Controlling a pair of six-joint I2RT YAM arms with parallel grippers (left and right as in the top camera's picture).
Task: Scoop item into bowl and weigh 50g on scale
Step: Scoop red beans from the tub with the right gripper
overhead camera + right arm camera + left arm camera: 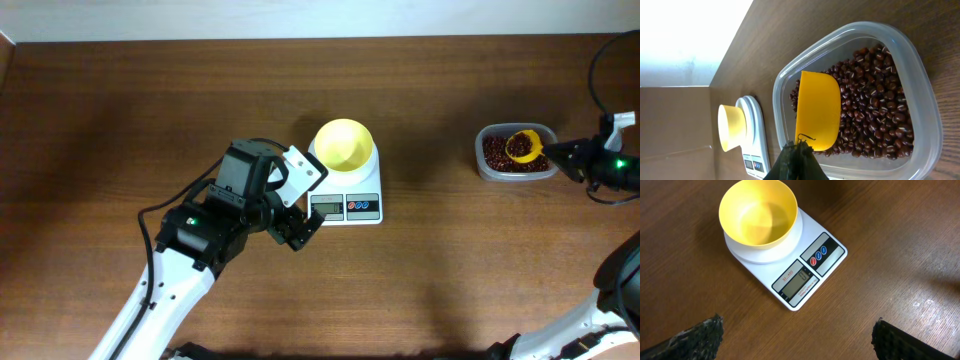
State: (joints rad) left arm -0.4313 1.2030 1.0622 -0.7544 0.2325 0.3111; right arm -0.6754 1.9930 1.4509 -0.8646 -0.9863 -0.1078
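On a brown wooden table (450, 270), the left gripper (796, 339) hangs released and empty at centre frame overhead, jaws spread wide just beside a flat white rectangular digital scale (345, 205). At the right of the frame sits a clear rounded-rectangular plastic container (482, 160). A small round pale yellow plastic bowl (344, 143), apparently empty, rests on the scale. The right gripper (562, 153) is clenched on what looks to be the handle of a bright yellow plastic scoop (817, 110), dipped among the small dark reddish-brown beans (875, 110) heaped in the container. The bowl lies well apart, leftward in the overhead frame, roughly along the scoop's handle-to-lip line. The left arm is nearer the bowl, but the right arm holds the scoop.
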